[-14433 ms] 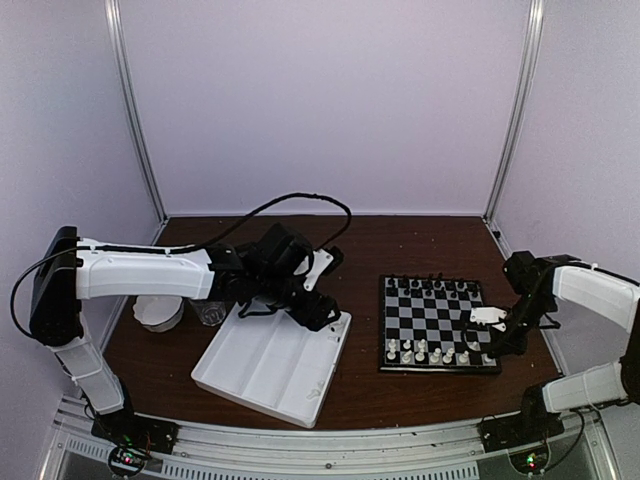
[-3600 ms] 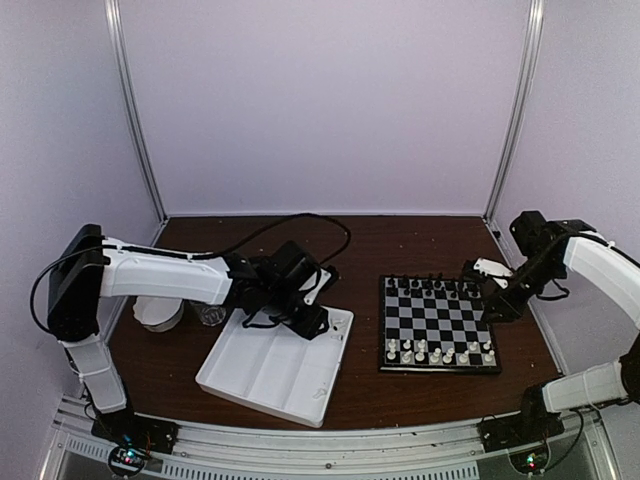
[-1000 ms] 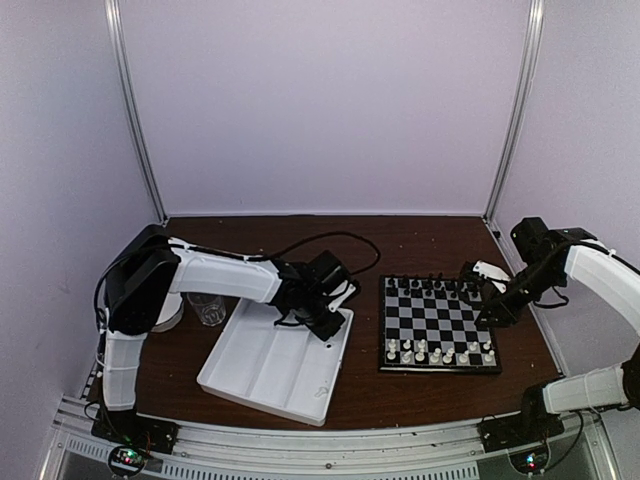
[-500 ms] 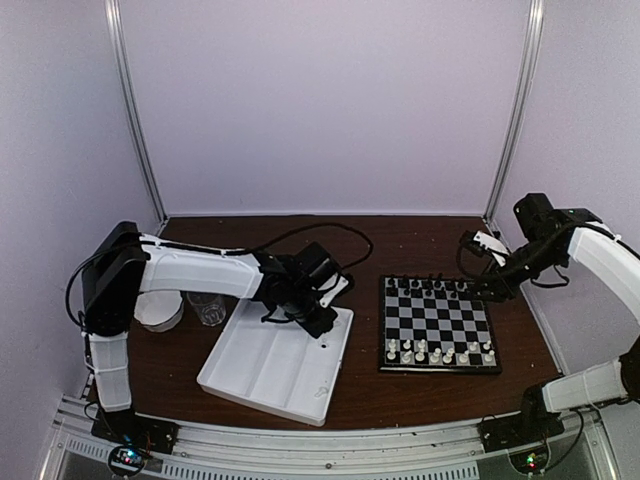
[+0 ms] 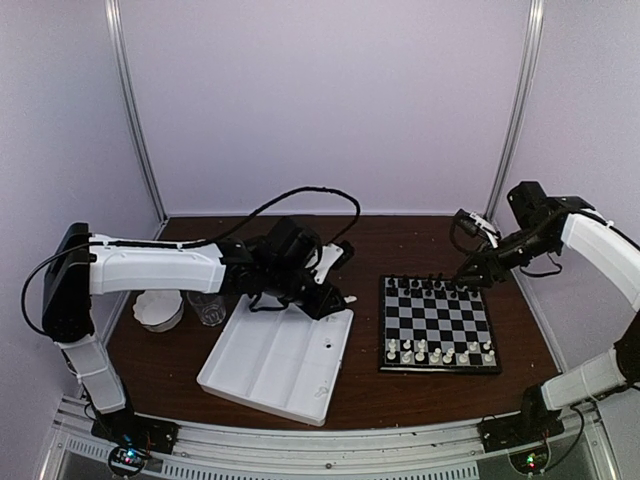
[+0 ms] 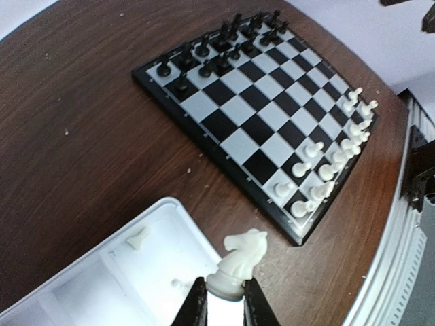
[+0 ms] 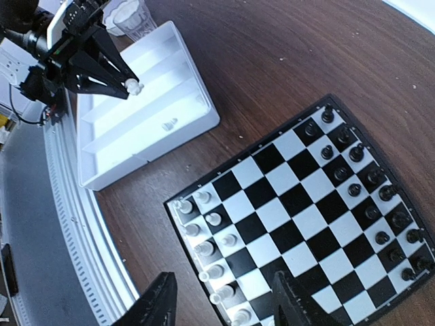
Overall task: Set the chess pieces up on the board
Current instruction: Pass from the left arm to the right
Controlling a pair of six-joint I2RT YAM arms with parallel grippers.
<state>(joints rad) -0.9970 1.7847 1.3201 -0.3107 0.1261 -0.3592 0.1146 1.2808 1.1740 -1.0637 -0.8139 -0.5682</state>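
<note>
The board (image 5: 438,369) lies right of centre, with white chess pieces (image 5: 440,350) in its near rows and black ones (image 5: 435,288) in its far rows. My left gripper (image 5: 338,298) hovers over the far right corner of the white tray (image 5: 275,365), shut on the base of a white knight (image 6: 239,266). In the left wrist view, two small white pieces (image 6: 138,238) lie in the tray (image 6: 102,285), and the board (image 6: 251,115) is beyond. My right gripper (image 5: 470,274) hangs above the board's far right corner, open and empty; its fingers (image 7: 155,309) frame the white rows (image 7: 211,255).
A clear glass (image 5: 210,310) and a white dish (image 5: 158,312) stand left of the tray. A black cable (image 5: 300,195) loops over the left arm. Metal frame posts (image 5: 505,130) rise at the back corners.
My left gripper has closed on the white knight over the tray's far right corner. My right gripper has risen away from the board's near right corner and opened wider.
</note>
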